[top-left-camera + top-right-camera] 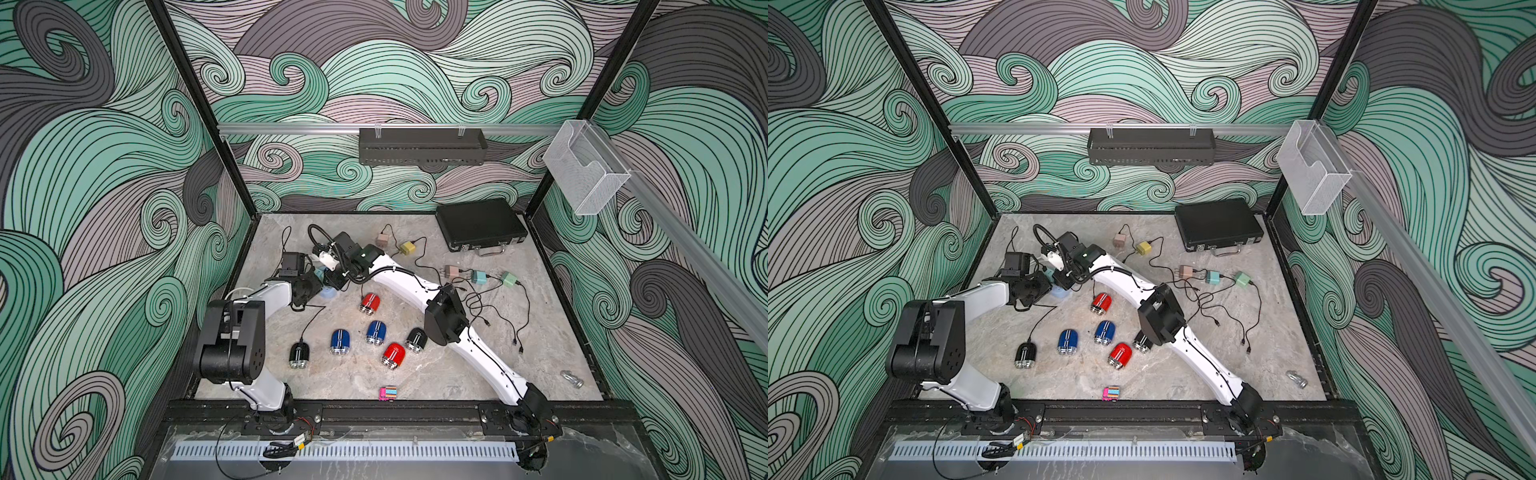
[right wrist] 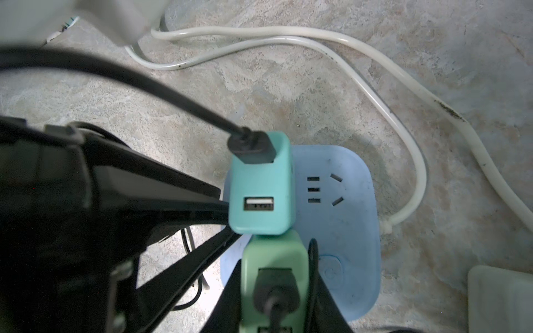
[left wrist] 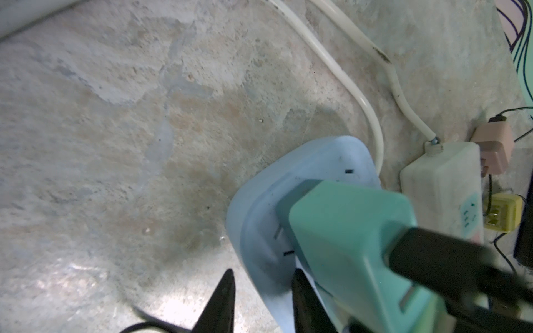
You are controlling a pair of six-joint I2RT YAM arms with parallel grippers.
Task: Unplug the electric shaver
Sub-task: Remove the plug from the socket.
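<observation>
A black electric shaver (image 1: 299,354) (image 1: 1025,355) lies at the front left, and its black cable runs back toward a light blue power strip (image 1: 328,293) (image 2: 340,230). Two adapters stand plugged into the strip: a teal one (image 2: 261,184) and a light green one (image 2: 274,253), each with a black cable. My left gripper (image 3: 263,272) is shut on the strip's edge (image 3: 259,230). My right gripper (image 2: 279,269) comes from above, its fingers closed on the sides of the green adapter. In both top views the two grippers meet over the strip and hide most of it.
Several other shavers, red (image 1: 370,302), blue (image 1: 341,341) and black (image 1: 416,338), lie mid-table. Loose adapters with tangled cables (image 1: 478,277) lie to the right. A black case (image 1: 480,224) sits at the back right, and a white power strip (image 3: 441,196) and white cords lie behind the blue one.
</observation>
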